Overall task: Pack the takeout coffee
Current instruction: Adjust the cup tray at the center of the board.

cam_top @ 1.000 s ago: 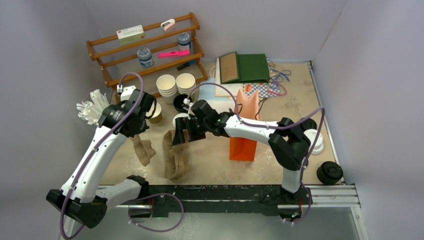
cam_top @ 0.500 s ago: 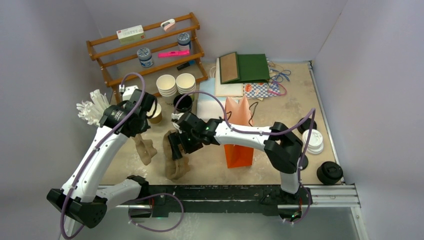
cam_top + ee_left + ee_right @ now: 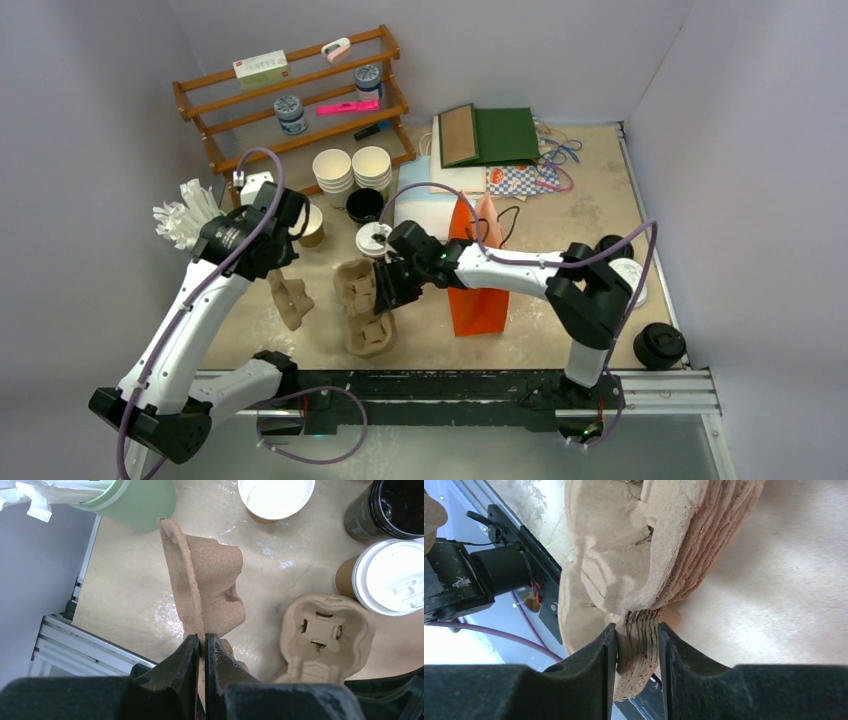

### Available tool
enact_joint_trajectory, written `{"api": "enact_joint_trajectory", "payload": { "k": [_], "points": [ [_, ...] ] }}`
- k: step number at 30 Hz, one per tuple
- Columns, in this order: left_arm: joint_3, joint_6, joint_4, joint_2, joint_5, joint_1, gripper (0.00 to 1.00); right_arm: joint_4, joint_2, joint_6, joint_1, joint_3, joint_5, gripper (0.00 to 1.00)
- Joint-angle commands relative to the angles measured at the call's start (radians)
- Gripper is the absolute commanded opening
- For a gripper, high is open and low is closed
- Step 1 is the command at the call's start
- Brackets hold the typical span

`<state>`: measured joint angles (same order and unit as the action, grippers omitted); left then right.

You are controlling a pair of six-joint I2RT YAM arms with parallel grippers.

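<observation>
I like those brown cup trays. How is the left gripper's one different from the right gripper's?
The left gripper pinches one thin tray, which stands on edge. The right gripper clamps a thick stack of many trays, which lies flat with its cup holes facing up. Both are brown moulded pulp, gripped at an edge.

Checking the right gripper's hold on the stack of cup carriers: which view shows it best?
Right wrist: the stack of cup carriers has its layered edge pinched in the right gripper. Top external shows the stack from above, grip hidden; left wrist shows only its top.
</observation>
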<state>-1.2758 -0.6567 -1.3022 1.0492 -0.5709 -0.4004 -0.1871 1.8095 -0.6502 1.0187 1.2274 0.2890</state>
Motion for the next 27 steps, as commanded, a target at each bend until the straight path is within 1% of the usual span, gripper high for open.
{"api": "enact_joint_trajectory", "payload": {
  "k": [1, 6, 11, 14, 18, 19, 20, 22, 23, 25, 27],
  "points": [
    [-0.01, 0.012, -0.002, -0.022, -0.005, 0.005, 0.0, 0.183, -0.031, 0.001, -0.037, -0.058, 0.113, 0.35],
    [-0.059, 0.012, -0.043, -0.026, -0.057, 0.005, 0.0, 0.23, 0.035, 0.03, 0.003, 0.024, 0.156, 0.36],
    [-0.135, 0.012, -0.103, -0.023, -0.148, 0.005, 0.0, 0.207, 0.119, 0.036, 0.03, 0.146, 0.124, 0.36],
    [-0.167, 0.011, -0.12, -0.021, -0.172, 0.005, 0.0, 0.208, 0.177, 0.008, 0.03, 0.22, 0.101, 0.34],
    [-0.179, 0.014, -0.12, -0.019, -0.185, 0.005, 0.0, 0.239, 0.245, -0.019, 0.03, 0.3, 0.089, 0.36],
    [-0.178, 0.016, -0.116, -0.018, -0.185, 0.005, 0.0, 0.227, 0.268, -0.026, 0.03, 0.333, 0.083, 0.4],
    [-0.178, 0.019, -0.112, -0.015, -0.182, 0.005, 0.0, 0.207, 0.288, -0.027, 0.03, 0.368, 0.075, 0.51],
    [-0.178, 0.029, -0.1, -0.008, -0.17, 0.005, 0.0, 0.157, 0.298, -0.011, 0.029, 0.414, 0.055, 0.75],
    [-0.178, 0.034, -0.094, -0.003, -0.162, 0.005, 0.0, 0.15, 0.285, -0.004, 0.03, 0.415, 0.046, 0.82],
    [-0.177, 0.04, -0.085, 0.004, -0.15, 0.005, 0.0, 0.154, 0.239, -0.007, 0.03, 0.39, 0.047, 0.91],
    [-0.174, 0.043, -0.081, 0.011, -0.138, 0.005, 0.0, 0.141, 0.188, -0.007, 0.029, 0.375, 0.044, 0.96]
  ]
}}
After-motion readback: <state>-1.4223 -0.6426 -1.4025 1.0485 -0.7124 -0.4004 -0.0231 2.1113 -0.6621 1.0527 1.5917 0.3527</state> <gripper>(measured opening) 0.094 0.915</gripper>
